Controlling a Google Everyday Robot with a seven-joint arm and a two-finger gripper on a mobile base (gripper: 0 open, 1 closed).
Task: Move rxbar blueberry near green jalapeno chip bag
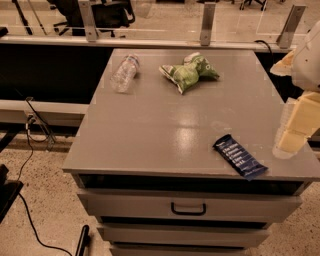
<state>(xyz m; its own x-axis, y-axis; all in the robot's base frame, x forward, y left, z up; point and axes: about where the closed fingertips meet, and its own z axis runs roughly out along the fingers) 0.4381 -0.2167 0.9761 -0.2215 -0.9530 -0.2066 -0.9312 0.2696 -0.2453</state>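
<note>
At the right edge of the view, over the right side of the grey cabinet top: the gripper, pale and blocky, hanging well above the top near the front right corner. Fully open. Nothing seen in its hold.

Near that same front right corner, lying flat on the top: the rxbar blueberry, dark blue with rows of white lettering, placed diagonally, one end close to the front edge. Just to the left of the gripper, apart from it and not touching.

Far back on the top, a little right of the middle: the green jalapeno chip bag, crumpled, light green and white with darker green patches. Well apart from the bar, with bare grey surface between the two.

At the back left: a clear plastic bottle, lying on its side, near the bag but not touching it.

Below the top: a stack of drawers, the upper one with a dark handle. Behind the cabinet: a rail with metal posts, and further back some office chairs
</note>
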